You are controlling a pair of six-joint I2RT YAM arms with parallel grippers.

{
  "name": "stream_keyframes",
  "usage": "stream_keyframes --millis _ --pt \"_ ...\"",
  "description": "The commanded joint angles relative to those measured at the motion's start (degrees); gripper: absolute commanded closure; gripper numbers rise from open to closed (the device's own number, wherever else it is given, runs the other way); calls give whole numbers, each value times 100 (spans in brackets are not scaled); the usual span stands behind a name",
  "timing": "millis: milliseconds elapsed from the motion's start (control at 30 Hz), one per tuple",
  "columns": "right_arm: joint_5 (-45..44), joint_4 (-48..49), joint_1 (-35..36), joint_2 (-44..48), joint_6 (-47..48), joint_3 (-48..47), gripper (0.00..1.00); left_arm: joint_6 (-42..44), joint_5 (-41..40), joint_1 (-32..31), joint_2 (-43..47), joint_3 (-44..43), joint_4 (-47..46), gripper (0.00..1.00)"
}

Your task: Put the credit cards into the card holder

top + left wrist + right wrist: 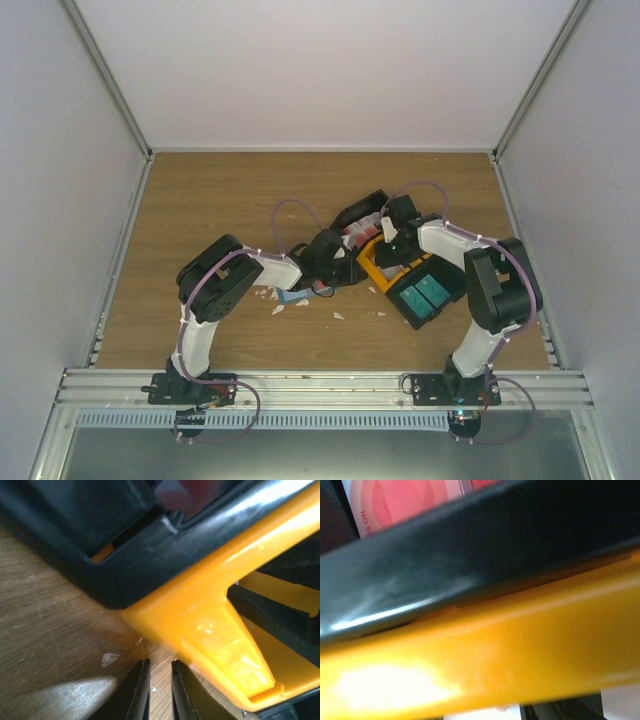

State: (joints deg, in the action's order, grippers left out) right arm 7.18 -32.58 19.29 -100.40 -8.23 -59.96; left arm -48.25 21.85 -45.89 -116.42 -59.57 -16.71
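Observation:
The blue card holder (292, 296) lies flat on the table beneath my left forearm. Credit cards (354, 236), white with red patches, lie in a black bin (362, 212); in the right wrist view one credit card (405, 500) shows pink and red beyond that bin's dark wall (470, 555). My left gripper (345, 266) (160, 666) hovers low over bare wood at the orange bin's corner (215, 625), its jaws a narrow gap apart with nothing between them. My right gripper (393, 238) hangs over the orange bin (383, 268); its fingers are hidden in its own view.
A second black bin (440, 300) with teal items stands at the right, against the orange bin. White paper scraps (278, 309) lie around the card holder, and one scrap (110, 658) is just left of my left fingers. The orange rim (495, 655) fills the right wrist view.

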Motion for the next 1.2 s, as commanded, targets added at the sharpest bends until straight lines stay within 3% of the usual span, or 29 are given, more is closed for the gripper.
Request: stream_keyframes --millis 0,300,600,700,833,933,1167 --pt "711 -302 49 256 91 82 60 100 -47 -17 -100 -137 32 83" --pt "1482 -370 83 1151 50 265 63 138 0 -17 -164 -256 76 83" --pt "1813 -363 277 1418 47 467 63 176 20 -17 -143 -240 63 83" --pt "1298 -326 293 1477 -135 430 63 188 18 -17 -97 -213 59 83" --pt "-261 -444 283 1444 -523 169 63 193 29 -17 -53 -187 51 83" --pt "-879 -598 239 1160 -520 -25 64 198 48 -17 -52 -182 51 83" --pt "-1019 -656 191 384 -235 -242 61 176 95 -17 115 -50 -105 83"
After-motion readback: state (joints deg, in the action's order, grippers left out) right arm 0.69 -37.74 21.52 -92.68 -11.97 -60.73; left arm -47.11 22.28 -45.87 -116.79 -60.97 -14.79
